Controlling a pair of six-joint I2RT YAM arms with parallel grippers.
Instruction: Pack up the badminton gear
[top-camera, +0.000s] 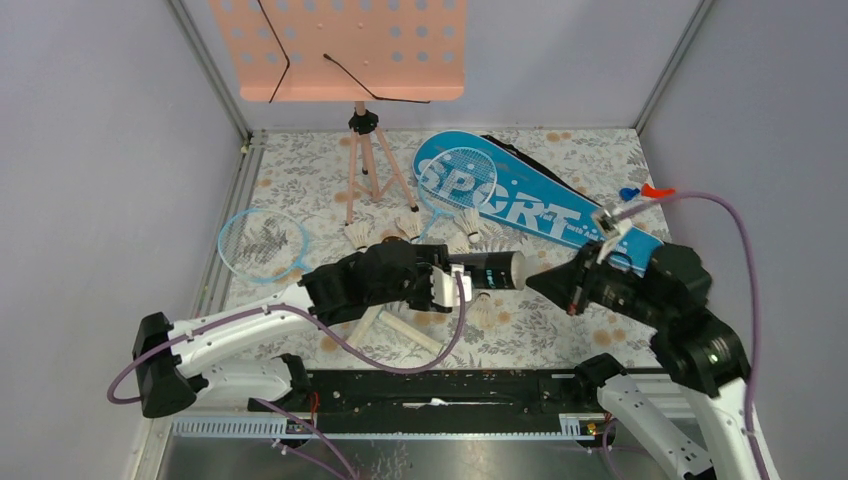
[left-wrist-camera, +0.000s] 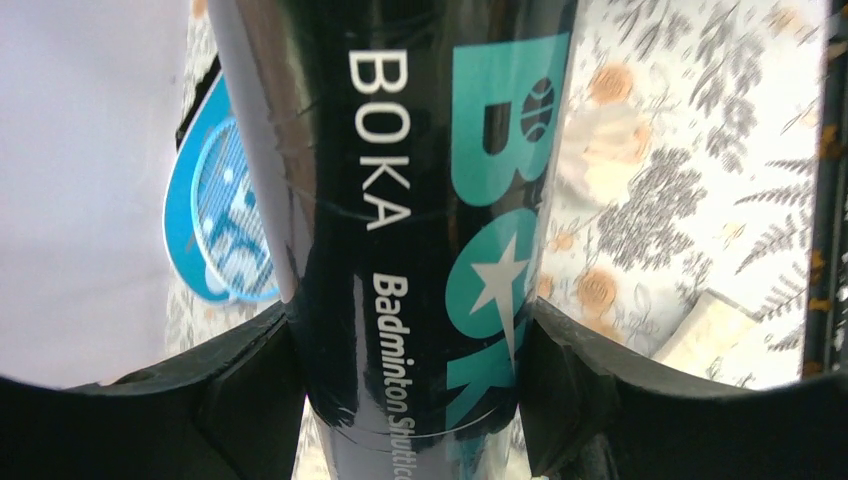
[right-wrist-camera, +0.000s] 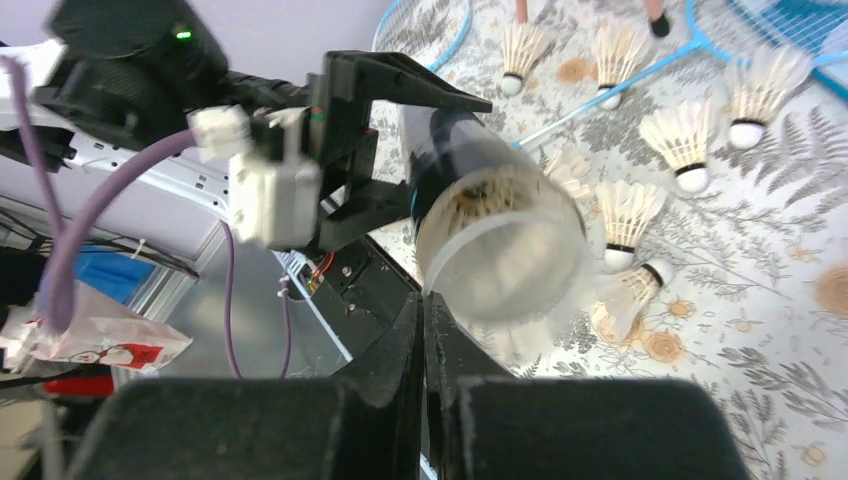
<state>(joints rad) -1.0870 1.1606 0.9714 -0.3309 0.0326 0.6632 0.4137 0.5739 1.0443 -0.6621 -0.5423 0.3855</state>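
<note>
We see the left claw (top-camera: 443, 285) clamped on the long black tube (top-camera: 490, 270), one finger against each side of its lettered wall. It holds the tube level over the middle of the table (top-camera: 560, 335), mouth toward the right edge. The right claw (right-wrist-camera: 424, 335) has its fingers pinched on the rim of the tube's clear lid, tips just in front of that mouth. Something pale sits inside the tube, too blurred for us to name.

Loose shuttlecocks (right-wrist-camera: 683, 150) lie scattered under and beyond the tube. One racket (top-camera: 262, 243) lies near the left edge. The other racket (top-camera: 458, 178) rests on the left end of the blue bag (top-camera: 545, 210). Two pale handles (top-camera: 415, 333) lie below the left arm by the near edge. The peach music stand (top-camera: 340, 45) rises on its tripod (top-camera: 365, 175) at the far edge, well apart from both claws.
</note>
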